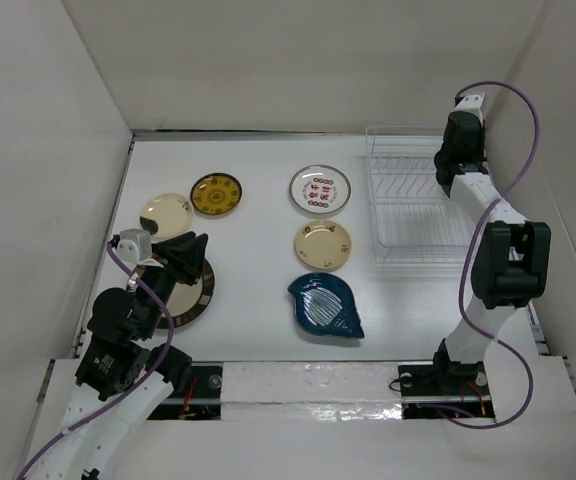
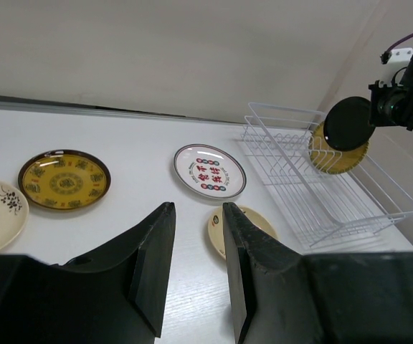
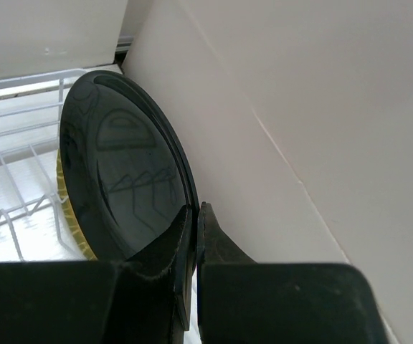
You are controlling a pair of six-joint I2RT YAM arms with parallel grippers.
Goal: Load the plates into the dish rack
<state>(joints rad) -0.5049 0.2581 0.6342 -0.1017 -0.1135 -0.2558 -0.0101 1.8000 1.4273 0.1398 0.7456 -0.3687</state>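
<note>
My right gripper [image 3: 198, 209] is shut on the rim of a glossy black plate [image 3: 120, 186], held on edge above the right end of the dish rack [image 1: 408, 200]. Behind it a woven yellow plate [image 2: 339, 159] stands in the rack [image 2: 321, 186]. My left gripper [image 2: 197, 209] is open with nothing between its fingers, hovering over the large dark-rimmed plate [image 1: 196, 295] at the left. On the table lie a cream plate [image 1: 167, 216], a yellow patterned plate [image 1: 216, 193], a white plate with red-green marks [image 1: 319, 190], a pale yellow plate [image 1: 323, 244] and a blue leaf-shaped plate [image 1: 325, 305].
White walls enclose the table on the left, back and right; the right wall [image 3: 300, 107] is close beside the black plate. The rack's wire tines [image 3: 13, 165] lie under the held plate. The right arm [image 1: 503, 260] reaches along the table's right side.
</note>
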